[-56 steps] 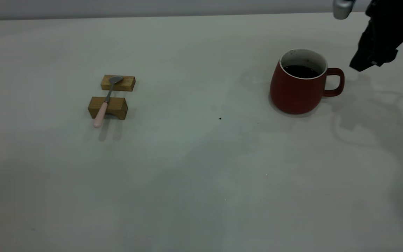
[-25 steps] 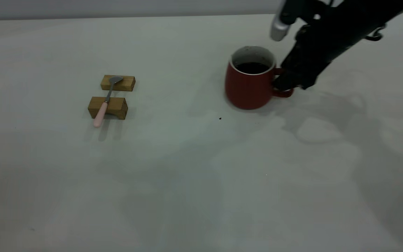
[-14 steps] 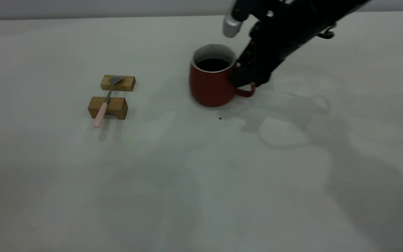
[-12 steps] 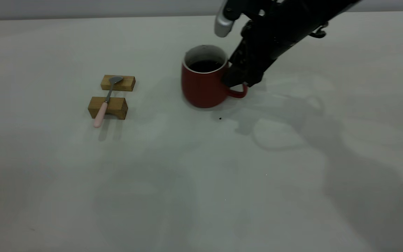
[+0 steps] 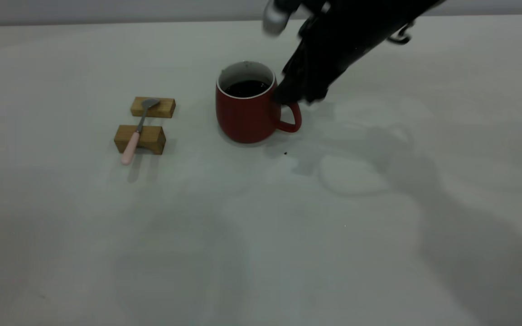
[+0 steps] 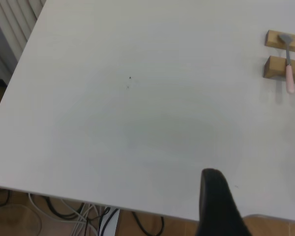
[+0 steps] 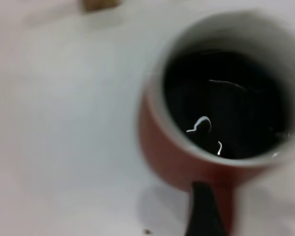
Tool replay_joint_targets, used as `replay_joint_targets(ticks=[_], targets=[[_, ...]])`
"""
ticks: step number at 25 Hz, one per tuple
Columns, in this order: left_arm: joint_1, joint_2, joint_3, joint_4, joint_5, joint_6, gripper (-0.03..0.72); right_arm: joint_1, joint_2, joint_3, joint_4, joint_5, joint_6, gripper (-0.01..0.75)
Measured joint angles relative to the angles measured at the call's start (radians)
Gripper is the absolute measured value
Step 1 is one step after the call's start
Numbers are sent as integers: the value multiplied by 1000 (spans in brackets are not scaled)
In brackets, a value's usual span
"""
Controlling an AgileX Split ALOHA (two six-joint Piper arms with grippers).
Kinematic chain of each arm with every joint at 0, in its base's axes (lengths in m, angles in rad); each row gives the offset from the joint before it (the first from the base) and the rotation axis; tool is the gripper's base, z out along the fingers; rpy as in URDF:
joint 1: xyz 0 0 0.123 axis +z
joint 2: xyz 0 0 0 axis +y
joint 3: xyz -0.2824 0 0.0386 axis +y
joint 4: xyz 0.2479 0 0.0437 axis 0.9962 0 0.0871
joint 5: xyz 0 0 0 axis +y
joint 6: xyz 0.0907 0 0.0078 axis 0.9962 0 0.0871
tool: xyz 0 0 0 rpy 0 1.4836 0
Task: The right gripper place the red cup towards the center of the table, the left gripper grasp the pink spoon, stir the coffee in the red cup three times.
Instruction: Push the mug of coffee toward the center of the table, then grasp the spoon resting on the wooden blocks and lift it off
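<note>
Red cup (image 5: 245,113) mid-table (image 5: 261,235), right claw (image 5: 295,97) on its handle.

Right gripper (image 5: 290,97) angled low from upper right, left gripper (image 6: 221,206) parked at table edge

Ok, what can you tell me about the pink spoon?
The pink spoon is small and slim, with a pale pink rounded handle and a grey metal neck and bowl. It lies across two wooden blocks, bowl on the farther one, handle sticking out past the nearer one. No gripper touches it. It sits left of the red cup.
</note>
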Motion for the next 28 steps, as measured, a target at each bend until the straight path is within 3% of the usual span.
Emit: replay_joint_targets(ticks=[3, 8, 15, 18, 21, 28], targets=[[0, 0, 0, 0, 0, 0, 486, -58, -116, 59, 0, 25, 197, 533], [0, 0, 0, 0, 0, 0, 486, -132, -389, 208, -110, 151, 752, 533], [0, 0, 0, 0, 0, 0, 486, -136, -776, 360, -879, 430, 1662, 533], [0, 0, 0, 0, 0, 0, 486, -136, -919, 428, -1183, 558, 1933, 533], [0, 0, 0, 0, 0, 0, 486, -136, -1072, 558, -1341, 637, 2059, 533], [0, 0, 0, 0, 0, 0, 486, -230, -1430, 839, -1378, 690, 2092, 533]])
